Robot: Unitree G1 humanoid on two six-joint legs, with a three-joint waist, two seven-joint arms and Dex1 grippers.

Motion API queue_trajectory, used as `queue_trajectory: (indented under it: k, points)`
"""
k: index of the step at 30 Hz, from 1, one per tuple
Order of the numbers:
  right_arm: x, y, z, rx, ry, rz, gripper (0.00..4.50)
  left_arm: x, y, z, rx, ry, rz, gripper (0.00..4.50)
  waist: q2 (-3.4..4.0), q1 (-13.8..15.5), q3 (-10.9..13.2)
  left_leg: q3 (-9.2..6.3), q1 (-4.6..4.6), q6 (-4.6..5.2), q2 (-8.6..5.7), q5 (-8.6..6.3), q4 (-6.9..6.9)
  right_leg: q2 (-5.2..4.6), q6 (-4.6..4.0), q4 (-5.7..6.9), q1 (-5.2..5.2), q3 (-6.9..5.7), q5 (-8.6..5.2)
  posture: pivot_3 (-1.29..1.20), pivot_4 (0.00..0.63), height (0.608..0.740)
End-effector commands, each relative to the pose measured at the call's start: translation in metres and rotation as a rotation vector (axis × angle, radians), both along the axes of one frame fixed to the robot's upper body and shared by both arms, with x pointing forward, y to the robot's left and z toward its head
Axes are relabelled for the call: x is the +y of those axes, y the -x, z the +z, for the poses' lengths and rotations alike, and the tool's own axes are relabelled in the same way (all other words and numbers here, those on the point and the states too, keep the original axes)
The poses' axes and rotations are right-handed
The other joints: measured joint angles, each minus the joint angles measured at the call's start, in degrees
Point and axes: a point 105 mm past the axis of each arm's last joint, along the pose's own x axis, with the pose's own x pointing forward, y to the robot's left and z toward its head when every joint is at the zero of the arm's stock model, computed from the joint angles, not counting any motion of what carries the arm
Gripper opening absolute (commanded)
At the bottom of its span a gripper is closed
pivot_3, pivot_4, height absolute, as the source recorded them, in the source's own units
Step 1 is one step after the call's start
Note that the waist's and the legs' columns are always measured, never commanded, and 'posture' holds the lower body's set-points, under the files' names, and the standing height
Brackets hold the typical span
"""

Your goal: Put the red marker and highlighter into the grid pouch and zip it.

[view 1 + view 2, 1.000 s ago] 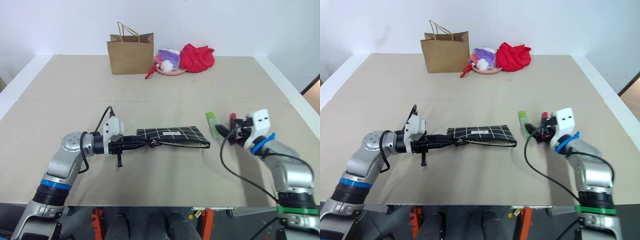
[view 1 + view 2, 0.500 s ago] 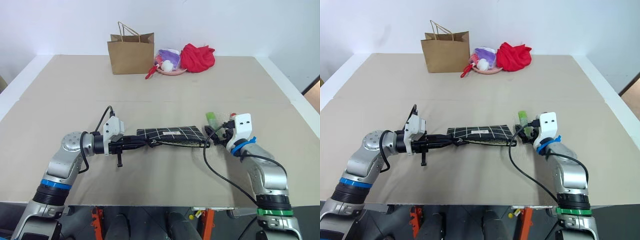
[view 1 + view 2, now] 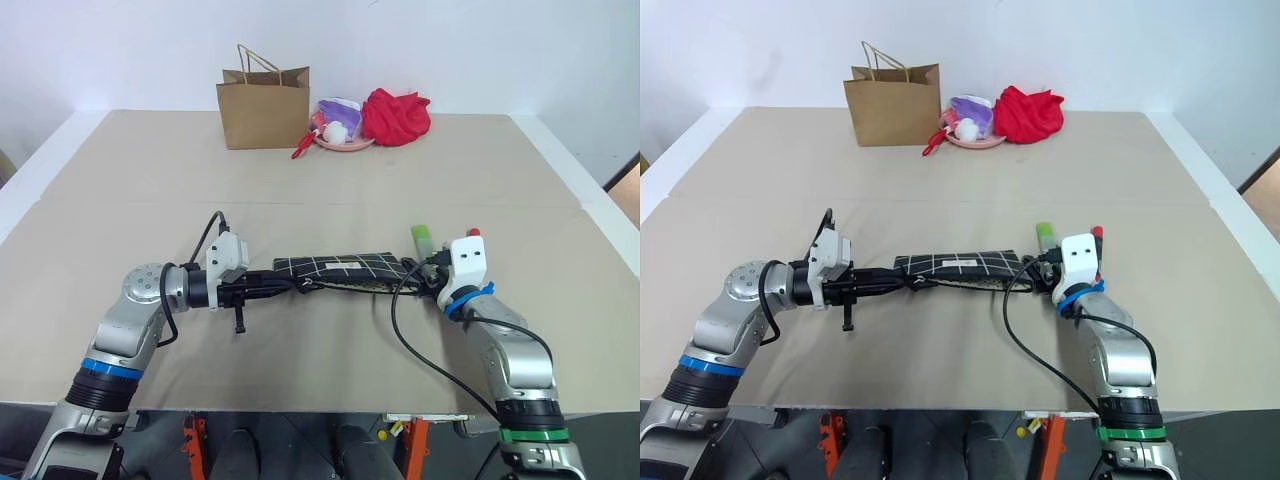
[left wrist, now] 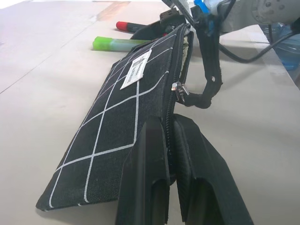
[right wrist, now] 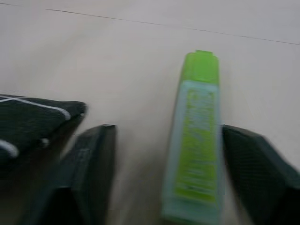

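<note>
The grid pouch [image 3: 340, 267] is mid-table, black with white grid lines, its zipper edge held up off the table and partly open. My left gripper [image 4: 169, 124] is shut on the pouch's left end at the zipper edge. The light green highlighter [image 5: 197, 136] lies just beyond the pouch's right end. My right gripper [image 3: 422, 268] is open and straddles the highlighter, one finger [image 5: 89, 159] by the pouch corner and the other [image 5: 253, 164] close against the pen. The red marker [image 4: 129, 25] lies beside the highlighter; in the head view only its tip [image 3: 473, 232] peeks past my right wrist.
At the table's far side stand a brown paper bag [image 3: 263, 107], a pink dish of small items [image 3: 338, 130] and a red cloth [image 3: 395, 115]. A black cable [image 3: 410, 330] loops from my right wrist over the table.
My right gripper has moved left and down, from right of the pens to astride the highlighter at the pouch's right end. The left gripper and pouch have stayed put.
</note>
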Motion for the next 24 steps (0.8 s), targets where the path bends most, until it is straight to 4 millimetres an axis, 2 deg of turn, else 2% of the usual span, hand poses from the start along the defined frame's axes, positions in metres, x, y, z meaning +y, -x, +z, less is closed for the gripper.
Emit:
queue_trajectory:
  k: [1,2,3,7,11,13,16,18,20,22,24]
  points:
    - [-0.014,0.006,-0.020,0.077,0.019,-0.075,1.79,0.000,0.003,0.013,-0.057,0.006,-0.014,0.00,-0.01,0.15,-0.01,-0.01,0.02,0.00,0.00,0.00,0.03,0.00,0.00,0.00,0.04,0.00,0.00,0.00,0.150,0.740]
    - [-0.013,0.006,-0.021,0.079,0.007,-0.080,1.35,0.000,0.003,0.013,-0.057,0.007,-0.014,0.00,-0.02,0.24,-0.01,0.00,0.03,0.00,-0.01,0.00,0.06,-0.01,0.01,0.00,0.07,0.00,0.01,0.00,0.150,0.740]
    - [-0.013,0.006,-0.022,0.083,-0.001,-0.085,1.10,-0.001,0.003,0.013,-0.058,0.006,-0.015,0.00,-0.05,0.29,-0.03,0.00,0.03,-0.03,-0.01,0.02,0.09,-0.02,0.02,0.00,0.10,0.00,0.01,0.00,0.150,0.740]
    - [-0.013,0.007,-0.022,0.084,-0.017,-0.087,1.11,-0.002,0.003,0.013,-0.058,0.008,-0.018,0.00,-0.07,0.37,-0.04,-0.01,0.04,-0.08,-0.03,0.06,0.12,-0.04,-0.01,-0.01,0.14,0.00,0.00,0.00,0.150,0.740]
    - [-0.012,0.005,-0.007,0.026,-0.031,-0.051,1.11,-0.001,0.002,0.012,-0.056,0.007,-0.019,0.00,-0.07,0.37,-0.04,-0.01,0.04,-0.08,-0.03,0.06,0.07,-0.04,0.03,-0.01,0.14,-0.01,0.01,0.00,0.150,0.740]
    - [-0.013,0.002,0.016,-0.051,-0.049,0.015,1.11,-0.001,0.002,0.012,-0.055,0.006,-0.021,0.00,-0.04,0.38,-0.02,-0.01,0.03,-0.08,-0.03,0.06,0.06,-0.04,0.04,-0.01,0.13,-0.01,0.00,0.00,0.150,0.740]
    - [-0.020,0.000,0.068,-0.190,-0.023,0.164,1.11,0.000,0.002,0.012,-0.050,0.005,-0.026,0.00,0.08,0.28,0.08,0.00,-0.02,-0.08,-0.04,0.06,0.05,-0.05,0.05,-0.01,0.06,0.00,-0.01,0.00,0.150,0.740]
    - [-0.021,0.001,0.094,-0.248,-0.004,0.250,1.11,0.000,0.003,0.012,-0.046,0.004,-0.032,0.00,0.23,0.18,0.17,0.04,-0.06,-0.08,-0.07,0.06,0.05,-0.06,0.07,-0.02,-0.01,0.04,0.00,0.00,0.150,0.740]
    - [-0.018,0.005,0.111,-0.280,-0.002,0.335,1.11,0.000,0.003,0.012,-0.045,0.004,-0.039,0.00,0.22,-0.15,0.16,0.02,-0.01,-0.05,-0.04,0.05,0.02,-0.02,0.05,-0.01,0.00,0.03,0.00,0.00,0.150,0.740]
    - [-0.004,0.019,0.130,-0.288,-0.003,0.523,1.11,-0.001,0.006,0.012,-0.043,0.003,-0.059,0.00,0.22,-0.19,0.16,-0.02,0.06,0.03,-0.01,0.03,-0.10,0.02,0.00,-0.01,0.02,-0.01,-0.03,0.00,0.150,0.740]
    - [0.025,0.058,0.140,-0.193,-0.027,0.859,1.11,-0.002,0.008,0.011,-0.041,0.000,-0.078,0.00,0.26,-0.07,0.18,-0.05,0.03,0.07,-0.02,0.01,-0.17,0.02,-0.04,-0.01,0.00,-0.03,-0.14,0.00,0.150,0.740]
